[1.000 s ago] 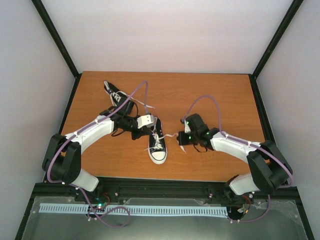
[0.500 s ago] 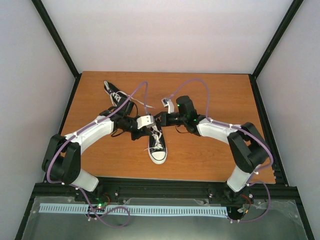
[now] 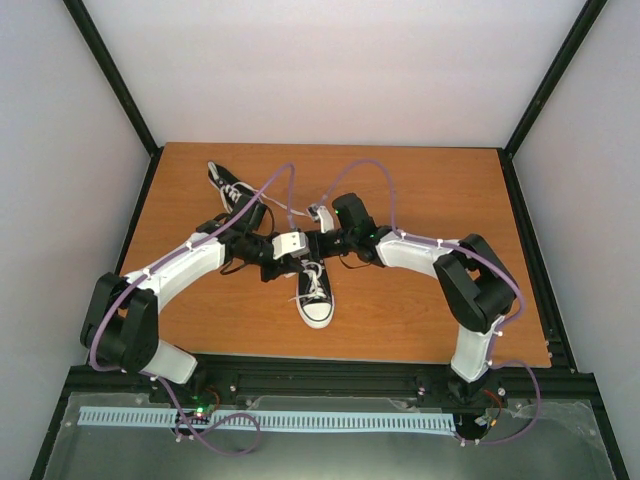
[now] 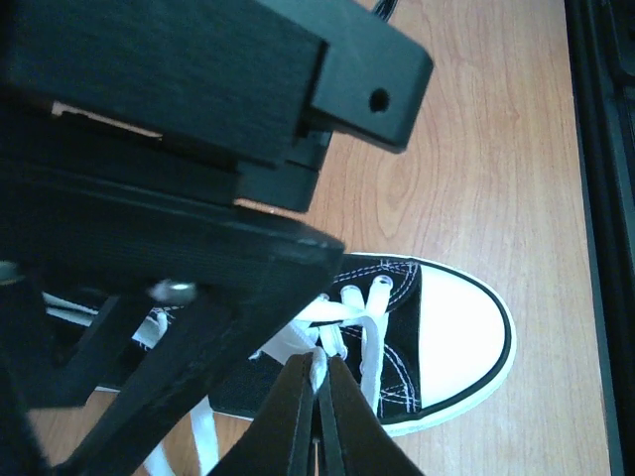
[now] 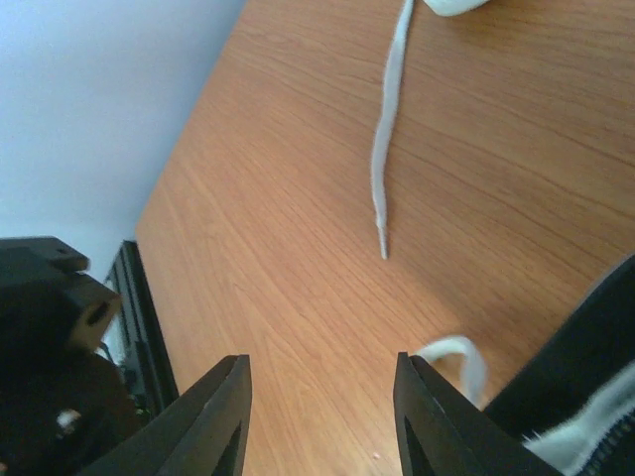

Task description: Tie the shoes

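Table [image 3: 430,200] of brown wood carries two black canvas sneakers with white toe caps: the near sneaker [image 3: 316,298] at centre, toe toward the near edge; the far sneaker [image 3: 226,185] at back left, partly hidden under the left arm [image 3: 180,265]. The left claw [image 4: 319,382] is clenched on the near sneaker's white lace [image 4: 298,335]. The right claw [image 5: 319,362] gapes, released, near a loose lace end [image 5: 385,149].

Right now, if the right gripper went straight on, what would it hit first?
Probably the bare table, framed by the open right gripper, short of the loose lace; depth is unclear.
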Tool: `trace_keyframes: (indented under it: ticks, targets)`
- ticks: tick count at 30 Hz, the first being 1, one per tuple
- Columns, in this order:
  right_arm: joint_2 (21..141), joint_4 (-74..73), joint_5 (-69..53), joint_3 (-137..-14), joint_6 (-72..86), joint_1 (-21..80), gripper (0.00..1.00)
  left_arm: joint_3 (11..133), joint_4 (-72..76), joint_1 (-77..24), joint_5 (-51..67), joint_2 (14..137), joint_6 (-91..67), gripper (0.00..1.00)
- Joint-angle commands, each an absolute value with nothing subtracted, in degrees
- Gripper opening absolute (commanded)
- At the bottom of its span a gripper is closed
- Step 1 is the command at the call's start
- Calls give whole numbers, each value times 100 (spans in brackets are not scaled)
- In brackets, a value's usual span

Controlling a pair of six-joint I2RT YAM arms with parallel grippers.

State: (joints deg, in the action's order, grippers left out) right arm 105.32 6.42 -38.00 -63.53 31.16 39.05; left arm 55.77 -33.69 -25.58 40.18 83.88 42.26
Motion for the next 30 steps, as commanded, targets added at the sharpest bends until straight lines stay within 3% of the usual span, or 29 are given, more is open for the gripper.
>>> trace_keyframes:
  ticks: [1, 8, 14, 30]
  targets:
    - [10135, -109, -3419, -6468, 2481, 3924, 44, 5617, -3444, -2601, 4206, 8312, 4386, 1]
    - [9396, -755, -3088, -6243, 1587, 3790, 44, 5654, -3419, -2602, 4148, 8363, 4317, 1]
    - [8939, -732, -3573, -5656, 398, 3762, 42, 5676, -3268, -2602, 3938, 8415, 4120, 1]
    - [9196, 980, -3266, -4873, -605, 4123, 45, 5785, -3198, -2593, 3775, 8560, 3890, 1]
